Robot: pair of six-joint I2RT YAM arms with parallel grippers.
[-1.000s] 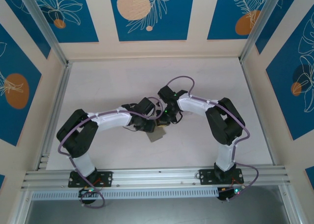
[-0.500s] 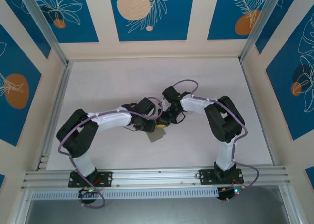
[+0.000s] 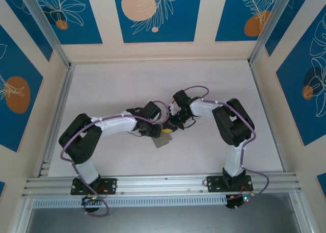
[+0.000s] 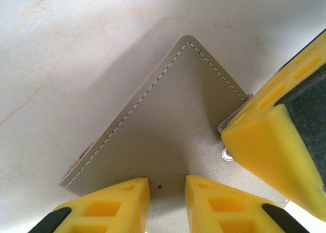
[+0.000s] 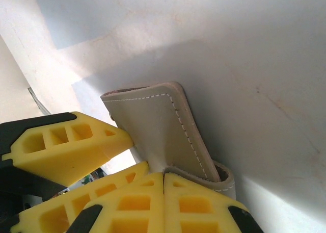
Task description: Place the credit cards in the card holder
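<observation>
Card holder (image 3: 163, 140) first: from above, it is a small grey patch lying near the middle of the pale table (image 3: 112, 85), right where the two arms meet. The left gripper (image 3: 164, 131) sits at its upper edge, and the right gripper (image 3: 173, 127) is just beside that, both too bunched together to read.

From the left wrist, the card holder (image 4: 168, 126) lies flat on the table (image 4: 76, 49), grey with white stitching, one corner pointing away. The left gripper (image 4: 167, 195) stands partly open over it, and the grey face shows through the narrow gap. I can't tell whether it has any hold. A yellow finger (image 4: 270, 146) of the right gripper touches the holder's edge by a small metal stud (image 4: 227, 154).

From the right wrist, the right gripper (image 5: 163, 197) is closed, fingers pressed together. A stitched flap of the card holder (image 5: 153, 121) rises just past the tips. I can't tell if it is pinched.
</observation>
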